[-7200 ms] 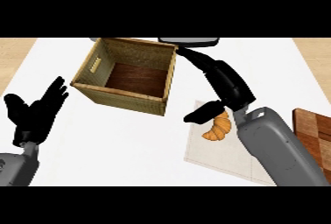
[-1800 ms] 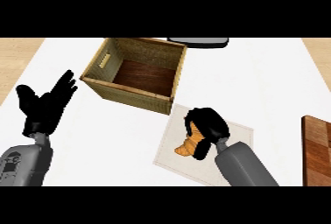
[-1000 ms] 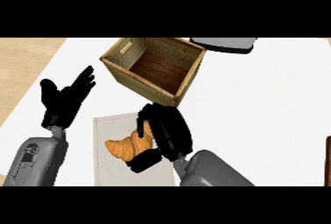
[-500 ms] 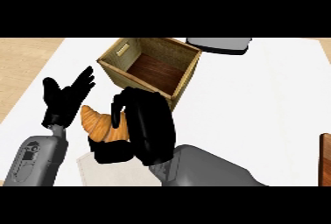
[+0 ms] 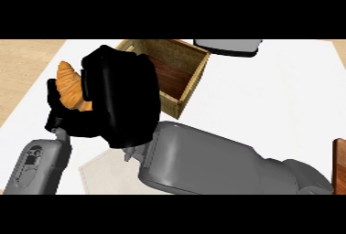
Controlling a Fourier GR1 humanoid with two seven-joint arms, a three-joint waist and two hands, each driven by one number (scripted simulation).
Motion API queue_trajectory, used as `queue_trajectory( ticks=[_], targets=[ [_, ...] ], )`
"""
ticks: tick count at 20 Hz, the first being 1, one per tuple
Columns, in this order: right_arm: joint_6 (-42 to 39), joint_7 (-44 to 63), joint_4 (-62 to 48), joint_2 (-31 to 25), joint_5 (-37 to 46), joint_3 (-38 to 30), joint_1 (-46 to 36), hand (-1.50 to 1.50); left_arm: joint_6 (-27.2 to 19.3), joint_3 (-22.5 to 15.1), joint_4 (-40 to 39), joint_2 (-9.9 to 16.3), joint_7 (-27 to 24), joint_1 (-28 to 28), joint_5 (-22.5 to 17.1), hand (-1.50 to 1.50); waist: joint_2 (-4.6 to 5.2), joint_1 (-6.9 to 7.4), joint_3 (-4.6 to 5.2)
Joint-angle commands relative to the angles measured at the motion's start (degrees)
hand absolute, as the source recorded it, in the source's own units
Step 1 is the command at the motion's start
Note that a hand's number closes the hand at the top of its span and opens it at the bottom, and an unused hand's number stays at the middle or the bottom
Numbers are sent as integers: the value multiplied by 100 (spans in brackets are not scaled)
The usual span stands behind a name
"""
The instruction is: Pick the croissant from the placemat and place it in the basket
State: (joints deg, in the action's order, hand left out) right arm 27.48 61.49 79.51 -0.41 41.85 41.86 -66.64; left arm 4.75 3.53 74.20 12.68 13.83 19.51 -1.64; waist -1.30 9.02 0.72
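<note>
Basket (image 5: 193, 77) mouth open (top unobstructed); white counter (image 5: 270, 100) rightward free.

right hand (image 5: 121, 96) curled, left hand (image 5: 57, 98) mostly hidden

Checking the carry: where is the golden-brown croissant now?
In the head view, upper left: the golden-brown croissant is held up in the right hand, just left of the wooden basket.

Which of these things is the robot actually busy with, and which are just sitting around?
Part of the job:
croissant, held up in the right hand
basket, open, behind the hand
placemat, low in the view, partly hidden

Just lying about:
grey object at the top edge
wooden board at the right edge
left hand, mostly hidden behind the croissant
</note>
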Motion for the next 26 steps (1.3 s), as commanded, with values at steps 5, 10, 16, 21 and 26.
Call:
queue_trajectory(
  ticks=[5,10,16,21,26],
  targets=[
    [-103,1527,-1232,39,124,-479,-1643,150,-4,71,-72,67,7,105,-4,0,52,-29,8],
    [-273,1884,-2180,39,199,-557,-2345,150,-89,54,-46,1,-3,195,30,0,98,-94,0],
    [-104,1989,-2971,38,-101,-577,-2784,150,-69,99,-3,60,-74,60,27,0,166,-145,-24],
    [-9,1746,-3541,38,-350,-503,-3119,150,-49,195,-22,114,-174,-10,-16,0,189,-234,-30],
    [699,1653,-3685,38,-549,-206,-2769,150,-50,255,32,162,-53,120,-62,0,205,-213,-36]
  ],
)
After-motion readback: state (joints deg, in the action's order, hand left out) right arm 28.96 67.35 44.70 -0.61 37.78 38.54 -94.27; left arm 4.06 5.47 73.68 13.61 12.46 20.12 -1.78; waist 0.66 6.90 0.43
